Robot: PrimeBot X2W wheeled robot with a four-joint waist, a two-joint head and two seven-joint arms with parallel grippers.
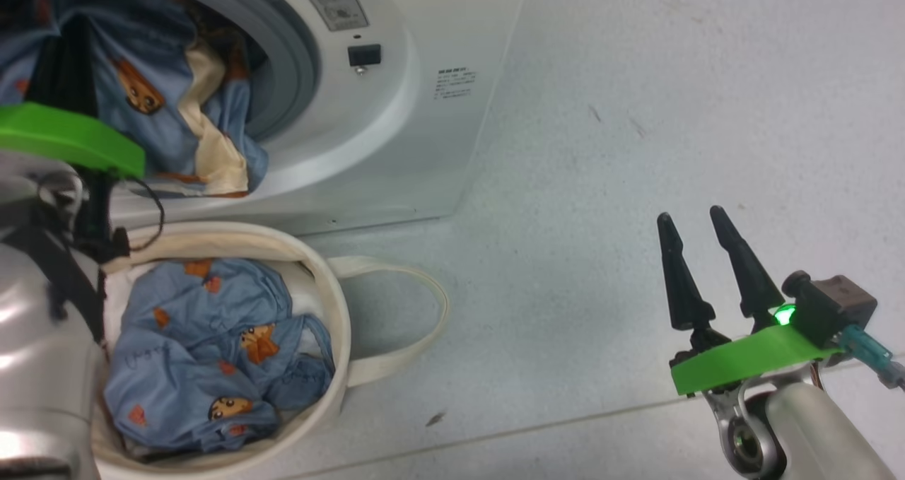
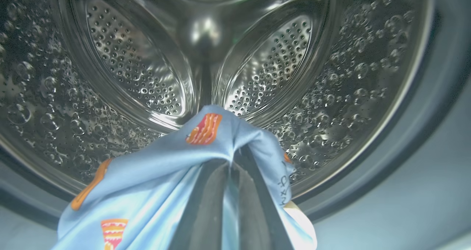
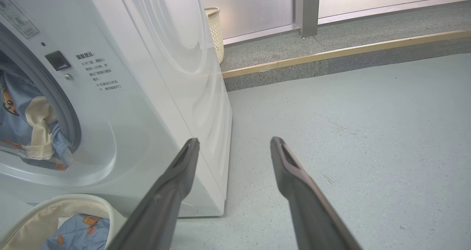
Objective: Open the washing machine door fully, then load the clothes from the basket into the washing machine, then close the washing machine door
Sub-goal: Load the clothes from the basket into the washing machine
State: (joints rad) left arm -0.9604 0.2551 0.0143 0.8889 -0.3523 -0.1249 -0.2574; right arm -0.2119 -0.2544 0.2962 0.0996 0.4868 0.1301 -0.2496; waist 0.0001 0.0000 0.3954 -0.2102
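Loading is in hand: the left pincer (image 2: 231, 161), clenched on the light blue printed soft garment (image 2: 165, 169), points into the perforated steel drum (image 2: 140, 69) of the big white washing machine (image 1: 396, 112) just ahead, so next it should release there, then reach for more blue cloth (image 1: 205, 338) in the round cream canvas basket (image 1: 341, 310) below it, while the right pincer (image 1: 691, 217) hangs released.
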